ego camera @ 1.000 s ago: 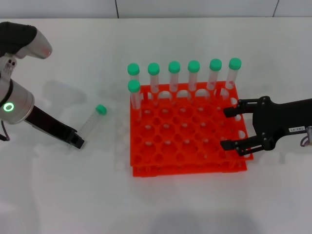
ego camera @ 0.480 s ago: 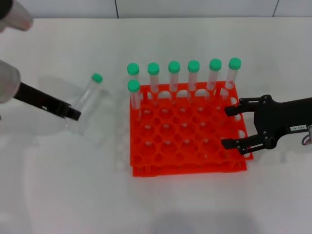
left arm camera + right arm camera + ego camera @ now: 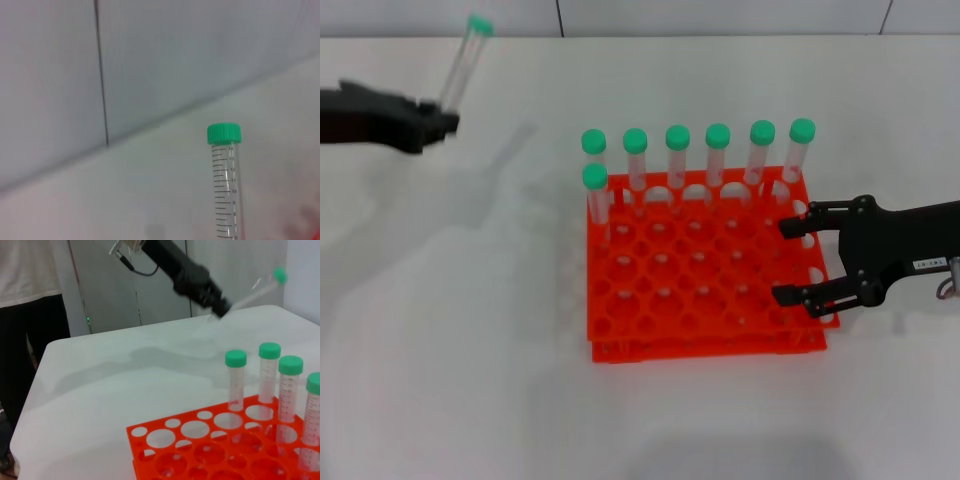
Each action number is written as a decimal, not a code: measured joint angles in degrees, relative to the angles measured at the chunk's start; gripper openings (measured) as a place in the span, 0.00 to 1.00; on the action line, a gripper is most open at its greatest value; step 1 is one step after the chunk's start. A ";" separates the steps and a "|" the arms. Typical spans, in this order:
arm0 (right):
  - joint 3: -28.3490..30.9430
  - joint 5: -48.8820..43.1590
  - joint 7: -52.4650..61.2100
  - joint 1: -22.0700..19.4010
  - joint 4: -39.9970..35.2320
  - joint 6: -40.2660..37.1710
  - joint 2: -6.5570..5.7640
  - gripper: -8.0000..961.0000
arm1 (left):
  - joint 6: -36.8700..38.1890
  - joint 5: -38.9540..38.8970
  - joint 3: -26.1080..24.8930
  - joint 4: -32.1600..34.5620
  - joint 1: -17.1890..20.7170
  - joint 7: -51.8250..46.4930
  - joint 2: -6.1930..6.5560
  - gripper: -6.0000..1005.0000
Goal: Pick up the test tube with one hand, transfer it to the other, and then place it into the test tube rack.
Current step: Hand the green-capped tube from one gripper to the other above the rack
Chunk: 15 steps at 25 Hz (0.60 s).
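left gripper gripping slim clear test tube

The left claw grips the test tube aloft, well apart from the test tube rack.

Both end effectors matte black; right end effector bears small white label.
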 joint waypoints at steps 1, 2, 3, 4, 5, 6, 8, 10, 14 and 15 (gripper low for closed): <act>0.00 0.00 0.00 0.00 0.00 0.00 0.00 0.89 | -2.02 -4.06 -0.04 -0.10 1.34 3.47 0.01 0.21; 0.00 0.08 -0.03 -0.09 0.00 -0.03 0.09 0.89 | -3.42 -7.25 0.00 -0.39 2.23 6.26 0.01 0.21; 0.00 0.13 -0.07 -0.15 0.00 0.00 0.22 0.89 | -4.51 -10.06 0.01 -0.85 2.95 8.62 0.01 0.21; 0.01 0.14 -0.07 -0.17 0.01 0.02 0.24 0.89 | -5.80 -13.89 0.05 -1.53 3.78 11.68 0.01 0.21; 0.00 0.17 -0.09 -0.19 0.04 0.04 0.28 0.89 | -6.72 -17.95 0.06 -2.54 4.32 14.96 0.01 0.21; 0.00 0.18 -0.11 -0.22 0.08 0.07 0.30 0.89 | -7.06 -21.66 0.04 -4.00 4.56 18.13 0.03 0.21; 0.03 0.26 -0.21 -0.25 0.14 0.11 0.38 0.89 | -7.06 -28.65 -0.04 -7.14 4.69 24.74 0.09 0.22; 0.07 0.29 -0.43 -0.28 0.15 0.17 0.59 0.89 | -6.18 -35.35 -0.16 -11.41 4.33 31.56 0.43 0.22; 0.09 0.32 -0.95 -0.29 0.11 0.56 1.02 0.89 | -0.05 -44.14 -2.64 -22.30 0.85 42.46 1.89 0.22; 0.10 0.32 -0.96 -0.29 0.11 0.62 1.05 0.89 | 2.63 -45.04 -3.62 -25.60 -0.99 44.03 2.60 0.22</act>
